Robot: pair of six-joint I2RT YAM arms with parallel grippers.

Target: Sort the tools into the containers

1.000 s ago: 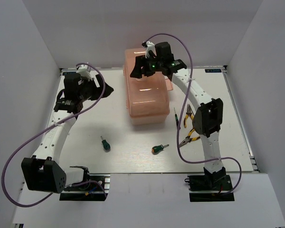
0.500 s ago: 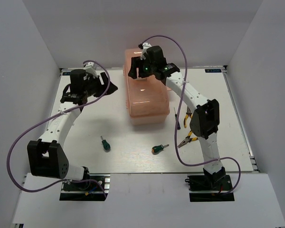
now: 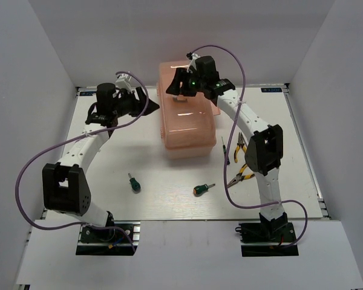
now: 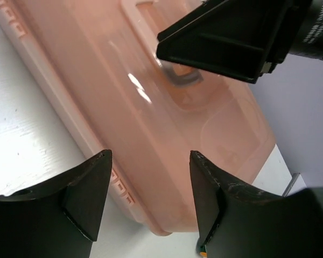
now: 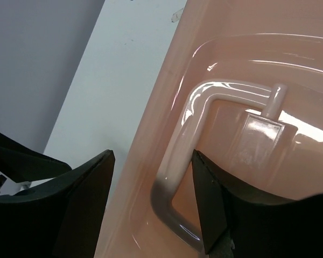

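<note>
The salmon-pink toolbox [image 3: 187, 124] stands shut at the table's middle back. My right gripper [image 3: 179, 88] hovers open above its lid, with the moulded handle [image 5: 185, 142] between the jaws in the right wrist view [image 5: 153, 180]. My left gripper [image 3: 146, 104] is open just left of the toolbox, facing its side wall [image 4: 151, 134]. Two stubby green screwdrivers [image 3: 134, 183] [image 3: 201, 189] lie in front of the box. The thin dark screwdriver [image 3: 225, 150] and two yellow-handled pliers [image 3: 241, 145] [image 3: 241, 175] lie to its right.
White walls close in the table at the back and on both sides. The right arm's forearm [image 3: 254, 130] stretches above the pliers. The right gripper's black finger [image 4: 231, 32] shows at the top of the left wrist view.
My left gripper has swung right, up to the toolbox's left side. My right gripper has shifted slightly over the lid, staying open.
</note>
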